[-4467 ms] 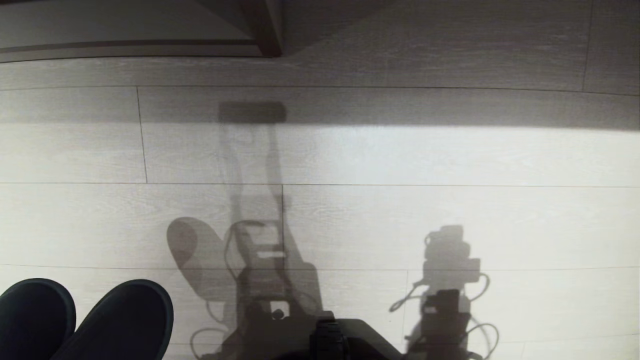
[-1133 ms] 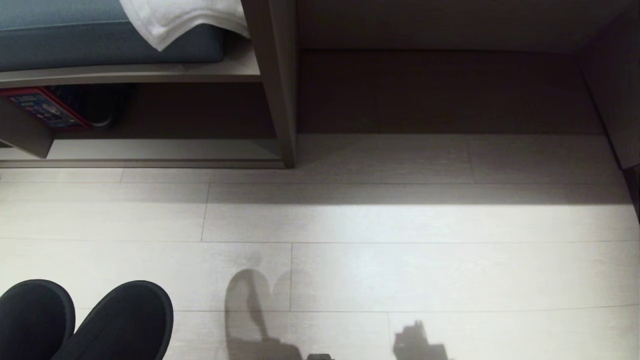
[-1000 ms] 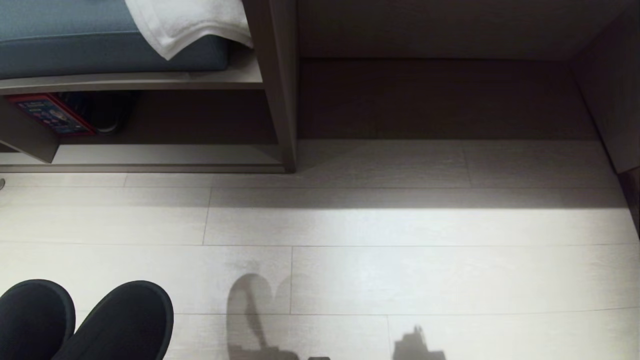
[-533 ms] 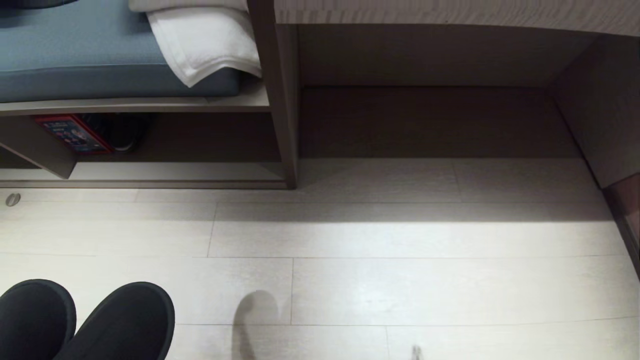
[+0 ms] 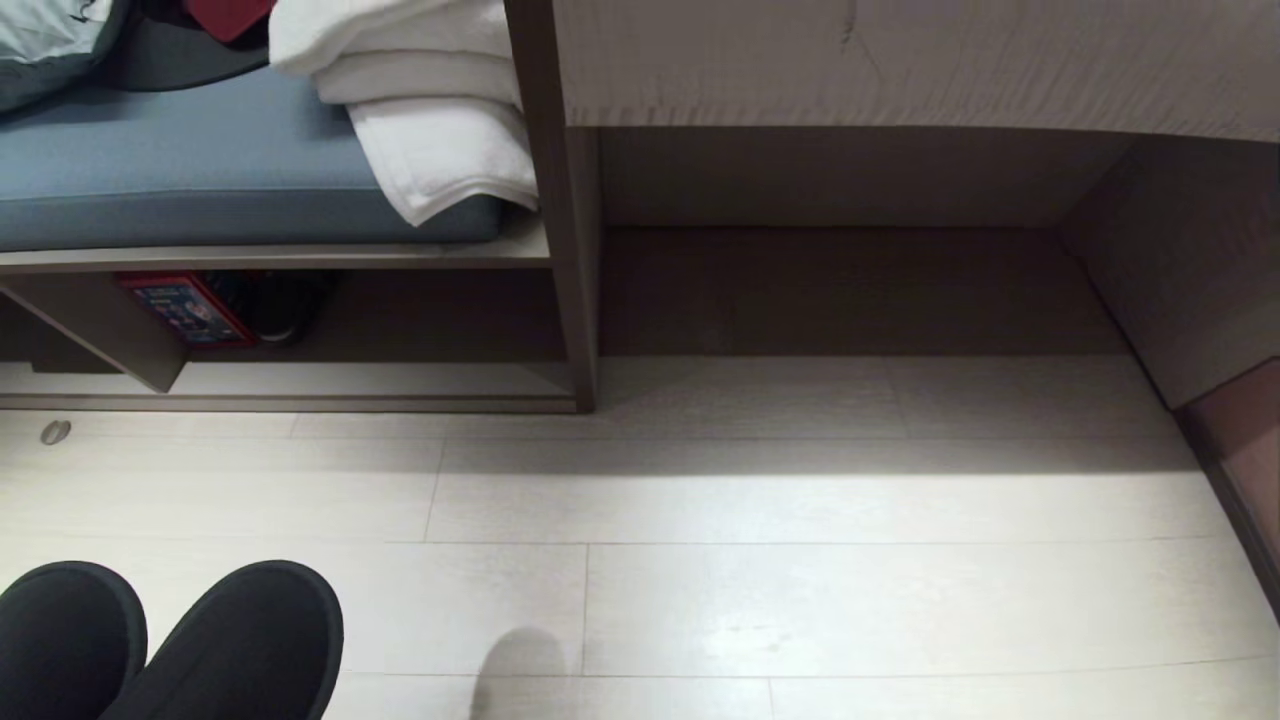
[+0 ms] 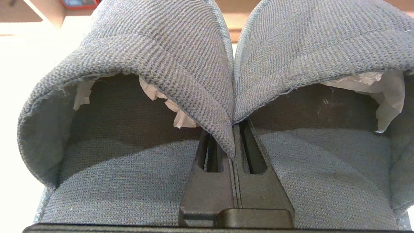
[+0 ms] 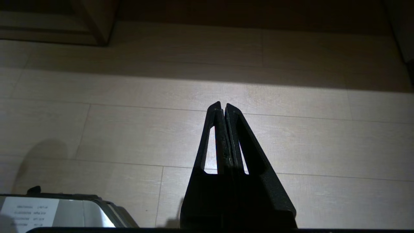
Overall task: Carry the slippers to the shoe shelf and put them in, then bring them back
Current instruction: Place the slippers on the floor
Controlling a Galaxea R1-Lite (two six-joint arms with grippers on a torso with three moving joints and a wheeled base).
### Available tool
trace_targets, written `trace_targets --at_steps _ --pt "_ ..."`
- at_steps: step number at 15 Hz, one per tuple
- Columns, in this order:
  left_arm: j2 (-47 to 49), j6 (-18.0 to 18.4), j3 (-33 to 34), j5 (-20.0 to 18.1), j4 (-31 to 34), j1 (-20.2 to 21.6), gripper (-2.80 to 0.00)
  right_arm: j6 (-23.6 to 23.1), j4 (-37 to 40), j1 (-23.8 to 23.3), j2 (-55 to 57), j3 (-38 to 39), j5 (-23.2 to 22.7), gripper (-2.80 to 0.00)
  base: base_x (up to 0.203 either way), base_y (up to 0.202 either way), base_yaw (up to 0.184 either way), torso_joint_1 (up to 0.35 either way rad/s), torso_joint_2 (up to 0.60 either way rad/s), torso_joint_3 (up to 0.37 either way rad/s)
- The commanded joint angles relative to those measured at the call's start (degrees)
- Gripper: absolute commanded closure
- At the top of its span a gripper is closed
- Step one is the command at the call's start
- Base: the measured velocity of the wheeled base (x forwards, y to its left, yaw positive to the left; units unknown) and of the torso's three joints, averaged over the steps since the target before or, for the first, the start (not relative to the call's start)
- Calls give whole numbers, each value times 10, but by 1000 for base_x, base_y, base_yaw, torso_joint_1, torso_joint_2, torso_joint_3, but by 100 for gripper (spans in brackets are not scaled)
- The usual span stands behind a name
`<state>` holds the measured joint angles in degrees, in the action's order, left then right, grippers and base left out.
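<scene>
The slippers [image 5: 170,650], a dark pair, show as two rounded toes at the lower left edge of the head view, off the pale floor. In the left wrist view the two slippers [image 6: 161,58] hang side by side, openings toward the camera and white paper stuffed inside. My left gripper [image 6: 233,132] is shut on their two touching inner edges. The shoe shelf [image 5: 380,380] is the low cubby under the bench at the far left, ahead of the slippers. My right gripper [image 7: 223,108] is shut on nothing above bare floor.
A blue bench cushion [image 5: 200,170] with folded white towels [image 5: 430,120] tops the shelf. A red box [image 5: 185,310] and a dark item sit in the cubby's left part. To the right is the wider desk recess [image 5: 850,290]. A brown panel [image 5: 1240,450] bounds the right side.
The whole head view has swung upward: the bench, the towels and the desk front have come into the picture and the arms' shadows have slid out below. The slippers keep their place in it.
</scene>
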<state>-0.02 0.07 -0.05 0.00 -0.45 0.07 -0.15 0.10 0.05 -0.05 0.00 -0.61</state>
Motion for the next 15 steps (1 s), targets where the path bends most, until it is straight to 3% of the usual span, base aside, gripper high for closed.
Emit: trace_targets --at_steps 1,15 --pt "0 0 0 -1 -1 0 0 0 0 0 0 0 0 0 0 0 0 2 5 198" --pt "1 1 0 -1 -1 0 0 0 0 0 0 0 0 0 0 0 0 1 2 203"
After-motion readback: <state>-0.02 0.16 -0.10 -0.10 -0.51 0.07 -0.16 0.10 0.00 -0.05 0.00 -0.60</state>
